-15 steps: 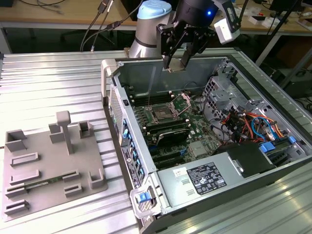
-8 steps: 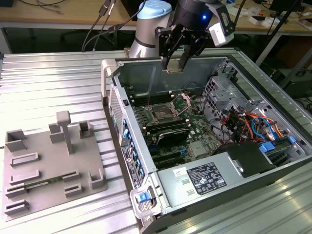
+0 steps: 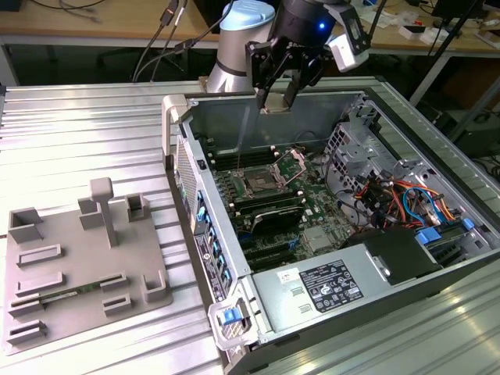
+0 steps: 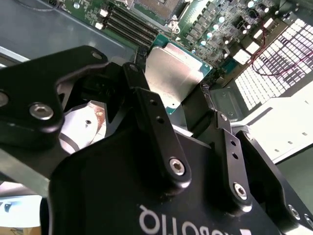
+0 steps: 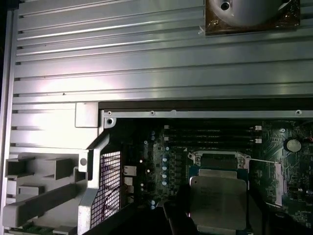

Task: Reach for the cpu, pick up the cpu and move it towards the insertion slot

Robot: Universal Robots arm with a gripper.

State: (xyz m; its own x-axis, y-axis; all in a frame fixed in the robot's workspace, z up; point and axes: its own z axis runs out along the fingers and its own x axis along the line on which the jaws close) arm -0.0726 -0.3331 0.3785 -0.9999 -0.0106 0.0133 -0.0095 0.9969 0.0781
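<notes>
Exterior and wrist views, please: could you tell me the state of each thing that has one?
cpu: gripped by the pincer, held above the motherboard.
pincer: shut on the cpu.
insertion slot: dark centre bare, no chip seated.
computer case: lying flat, side open.

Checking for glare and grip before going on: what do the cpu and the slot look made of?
The cpu, held in the gripper, looks like brushed pale metal, matt with a soft sheen and a thin greenish rim. The slot has a shiny bare-metal frame round a dark centre, probably plastic.
</notes>
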